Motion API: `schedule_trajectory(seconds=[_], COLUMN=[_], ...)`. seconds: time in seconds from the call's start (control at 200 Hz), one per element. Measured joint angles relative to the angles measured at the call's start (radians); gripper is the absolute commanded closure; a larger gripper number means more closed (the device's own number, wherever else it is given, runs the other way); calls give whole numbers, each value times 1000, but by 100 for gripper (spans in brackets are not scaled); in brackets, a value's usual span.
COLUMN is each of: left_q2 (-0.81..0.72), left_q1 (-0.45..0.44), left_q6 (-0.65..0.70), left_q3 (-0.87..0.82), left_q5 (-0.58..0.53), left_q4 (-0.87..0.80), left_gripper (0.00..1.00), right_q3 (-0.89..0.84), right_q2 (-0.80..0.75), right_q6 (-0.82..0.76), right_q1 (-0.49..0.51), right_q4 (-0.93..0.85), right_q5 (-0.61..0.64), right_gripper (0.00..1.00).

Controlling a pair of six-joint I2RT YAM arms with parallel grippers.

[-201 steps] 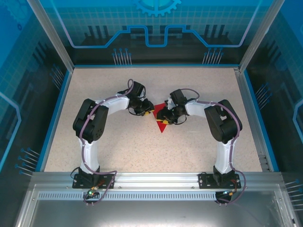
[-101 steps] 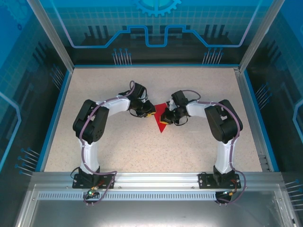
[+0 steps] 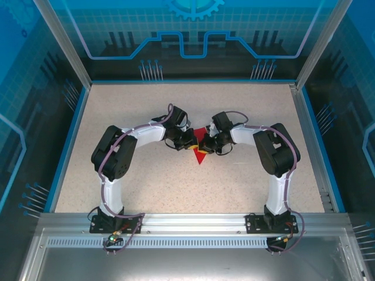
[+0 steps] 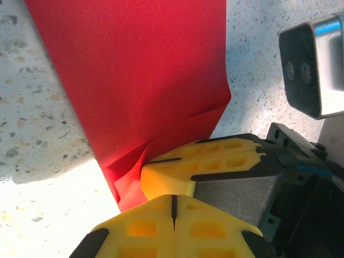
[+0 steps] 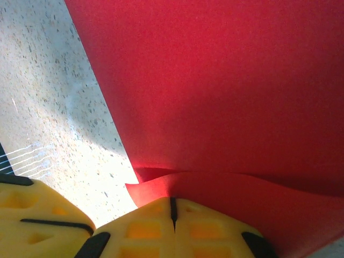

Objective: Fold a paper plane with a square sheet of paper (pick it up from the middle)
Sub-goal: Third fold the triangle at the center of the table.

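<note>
The red paper (image 3: 200, 157), folded into a narrow pointed triangle, lies mid-table with its tip toward the arms. Both grippers meet over its middle. My right gripper (image 3: 203, 144) is shut, and a raised red flap (image 5: 161, 188) runs into its closed jaw seam (image 5: 173, 202). The rest of the paper (image 5: 226, 80) stretches flat beyond it. My left gripper (image 3: 192, 143) is shut too (image 4: 173, 200), tip against the right gripper's yellow fingers (image 4: 215, 161). The paper's (image 4: 140, 80) lower corner sits just left of that tip, with no paper seen in the seam.
Speckled tabletop (image 3: 146, 175) surrounds the paper on all sides, bounded by a blue rim (image 3: 70, 140) and glass walls. The right wrist's metal camera housing (image 4: 312, 67) hangs close to my left gripper. My left gripper's fingers (image 5: 37, 217) show beside the right jaws.
The left gripper has swung right up against the right gripper at the paper and closed. The right gripper has closed on the paper's flap and stayed put.
</note>
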Motion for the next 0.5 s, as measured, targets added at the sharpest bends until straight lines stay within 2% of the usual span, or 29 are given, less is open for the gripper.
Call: schedule_trajectory(seconds=[0.495], left_q2=[60], left_q1=[0], left_q6=[0], left_q3=[0], left_q5=[-14], left_q4=[-18], left_gripper=[100], right_q3=[5], right_q2=[1], right_q6=[0], right_q1=[0], right_q4=[-7], right_q5=[0], right_gripper=[100])
